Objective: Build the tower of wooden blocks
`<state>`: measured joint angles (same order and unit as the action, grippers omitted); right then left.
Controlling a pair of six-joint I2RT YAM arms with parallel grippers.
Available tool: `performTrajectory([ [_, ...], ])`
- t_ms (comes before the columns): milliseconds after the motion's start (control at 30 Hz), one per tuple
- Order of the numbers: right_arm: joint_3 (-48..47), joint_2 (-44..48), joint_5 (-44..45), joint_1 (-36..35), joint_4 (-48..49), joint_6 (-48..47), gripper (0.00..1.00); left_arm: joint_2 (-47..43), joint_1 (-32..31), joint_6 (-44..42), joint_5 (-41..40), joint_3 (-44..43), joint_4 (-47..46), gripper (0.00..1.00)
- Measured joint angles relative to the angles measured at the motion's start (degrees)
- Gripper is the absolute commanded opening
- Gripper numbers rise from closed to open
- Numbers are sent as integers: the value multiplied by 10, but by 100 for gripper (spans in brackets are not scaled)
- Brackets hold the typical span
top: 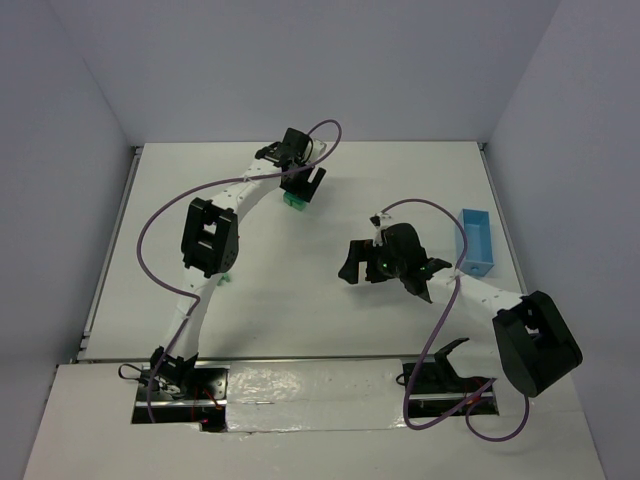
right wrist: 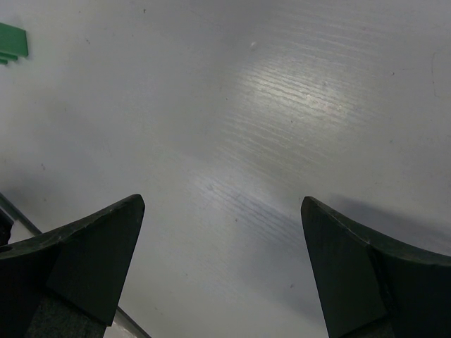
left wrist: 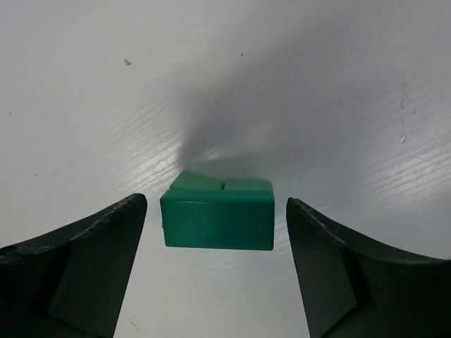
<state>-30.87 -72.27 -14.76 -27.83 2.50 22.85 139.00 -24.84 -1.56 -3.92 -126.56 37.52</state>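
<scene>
The wood block tower is a small green stack on the white table: one green brick lies across two green blocks whose tops show behind it. In the top view the stack sits far back, left of centre, under my left gripper. My left gripper is open, one finger on each side of the brick with a gap on both sides. My right gripper hovers open over bare table near the middle, and the right wrist view shows nothing between the fingers of this gripper.
A loose green block lies beside the left arm's elbow. Another green piece shows at the top left edge of the right wrist view. A light blue tray stands at the right side of the table.
</scene>
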Motion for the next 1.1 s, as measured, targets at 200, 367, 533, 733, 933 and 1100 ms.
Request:
performTrajectory([
  [200, 0, 0, 0, -1, 0, 0, 100, 0, 0, 0, 2, 0, 0, 100],
  [367, 0, -2, 0, -2, 0, 0, 100, 0, 3, -10, 11, 3, 2, 100],
  [533, -1, -4, 0, -2, -1, 0, 100, -5, 10, -16, 32, 26, 6, 100],
  [733, -7, -6, 0, -5, -1, -1, 100, -5, 21, -17, 43, 30, 15, 99],
  [933, -7, -10, 0, -6, -2, -2, 100, -5, 23, -17, 43, 30, 15, 94],
  [1100, -7, -13, 2, -7, -2, -2, 100, -5, 23, -17, 50, 30, 15, 85],
])
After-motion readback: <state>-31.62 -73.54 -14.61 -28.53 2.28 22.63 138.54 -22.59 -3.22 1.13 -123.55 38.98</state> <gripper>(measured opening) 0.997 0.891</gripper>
